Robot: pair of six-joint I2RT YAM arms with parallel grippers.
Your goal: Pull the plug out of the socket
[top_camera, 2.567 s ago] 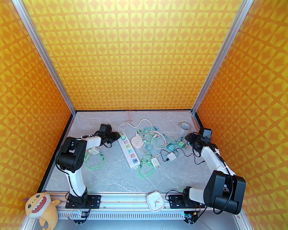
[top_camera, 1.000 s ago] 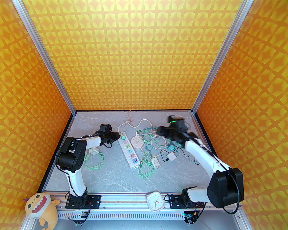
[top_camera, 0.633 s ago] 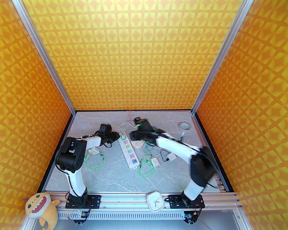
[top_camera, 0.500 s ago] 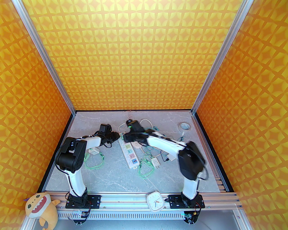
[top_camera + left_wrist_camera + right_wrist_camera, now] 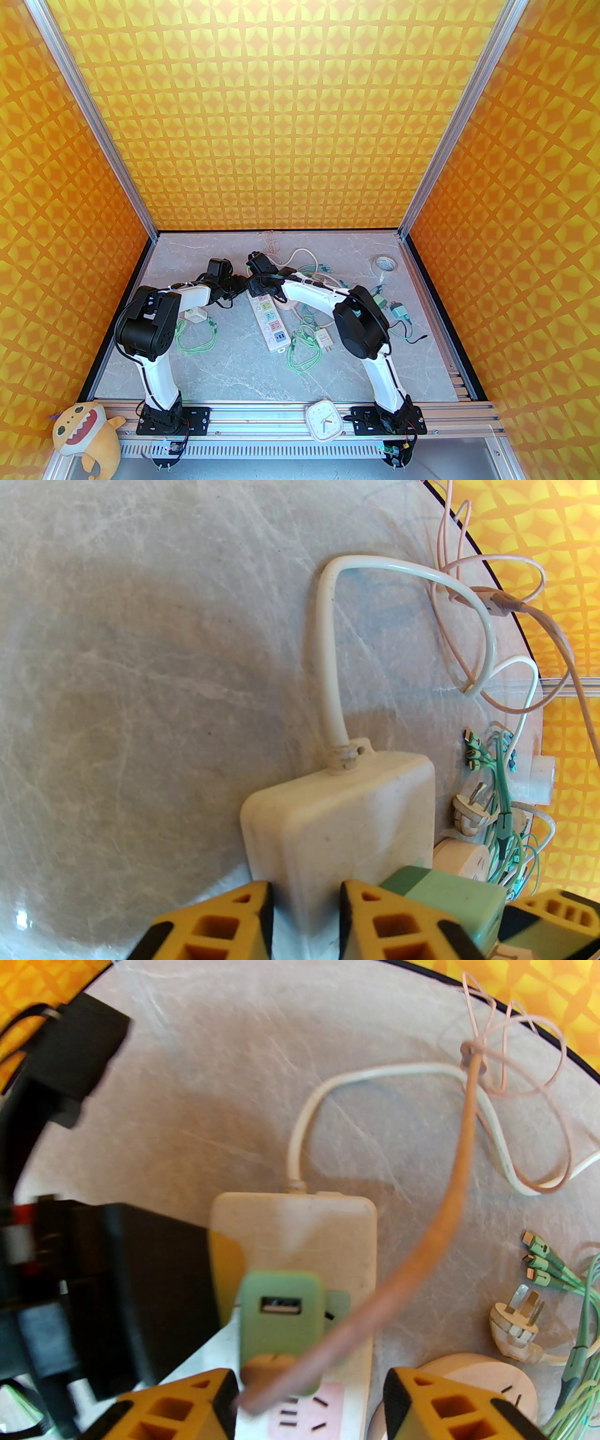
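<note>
Pale green plug (image 5: 281, 1335), cream power strip (image 5: 293, 1227), grey marbled table (image 5: 225, 356), orange-yellow star-patterned walls (image 5: 300, 117).

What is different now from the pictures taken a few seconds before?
The right gripper swung left from the right side and hangs over the green plug in the strip, jaws open. The left gripper stayed shut on the strip's far end; strip and plug did not move.

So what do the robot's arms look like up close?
The left arm and the right arm are smooth white tubes linked by chunky black joints, with thin black cables looping alongside. The left tool and the right tool have yellow wedge-shaped fingers with cut-out holes and black edging.
</note>
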